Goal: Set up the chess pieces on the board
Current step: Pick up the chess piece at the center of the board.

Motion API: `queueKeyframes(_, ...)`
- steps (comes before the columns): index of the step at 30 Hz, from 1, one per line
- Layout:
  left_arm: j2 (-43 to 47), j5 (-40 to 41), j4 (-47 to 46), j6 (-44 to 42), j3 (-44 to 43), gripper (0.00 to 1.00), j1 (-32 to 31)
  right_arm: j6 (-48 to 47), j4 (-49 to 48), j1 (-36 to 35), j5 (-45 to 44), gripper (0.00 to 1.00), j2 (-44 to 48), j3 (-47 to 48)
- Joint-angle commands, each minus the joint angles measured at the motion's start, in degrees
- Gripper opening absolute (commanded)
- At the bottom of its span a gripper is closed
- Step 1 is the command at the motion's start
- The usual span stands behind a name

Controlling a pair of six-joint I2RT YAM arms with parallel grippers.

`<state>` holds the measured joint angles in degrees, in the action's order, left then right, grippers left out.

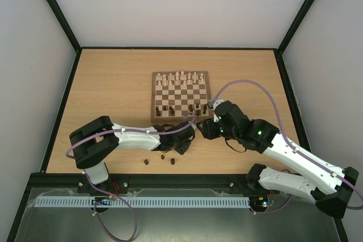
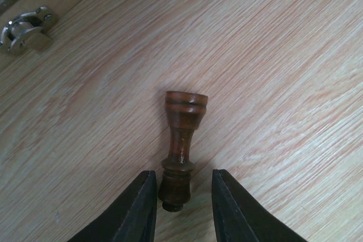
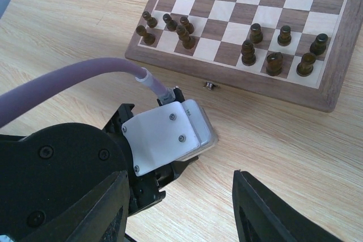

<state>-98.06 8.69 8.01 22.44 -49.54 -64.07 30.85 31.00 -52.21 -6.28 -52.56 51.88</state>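
Left arm (image 1: pixel 133 135): elbow bent at the near left; white forearm lying low and reaching rightward to the centre.
Left gripper (image 2: pixel 182 194): tilted forward and down, close over the surface; its two dark fingers (image 2: pixel 139 213) stand narrowly parted, with a slit of light inside the right one.
Right arm (image 1: pixel 295 154): lower link lying out to the far right; forearm doubling back leftward to a black wrist showing a green light.
Right gripper (image 3: pixel 180 179): aimed at the left arm's wrist; jaws well apart, gripping nothing.
Camera housing (image 3: pixel 170 134): white plate on the left wrist, just ahead of the right fingers.
Cable (image 3: pixel 68 86): purple, plugged in at that housing.
Wrists: close together at centre; whether they touch cannot be told.
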Motion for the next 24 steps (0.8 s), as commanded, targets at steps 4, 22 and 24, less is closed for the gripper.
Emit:
queueKeyframes(4,-1.5,1.5,-1.1,-0.5,0.1,0.29,-0.1,-0.2,1.7,0.0,-0.5,0.5,0.9,-0.6)
queueKeyframes(22,16.0,-3.6,10.7,1.1,-1.6,0.03,-0.3,0.6,2.5,0.1,1.8,0.5,2.8,0.4)
queueKeyframes(24,21.7,-6.7,12.3,1.1,-1.5,0.04,-0.6,1.2,2.9,0.1,3.4,0.51,3.3,0.6)
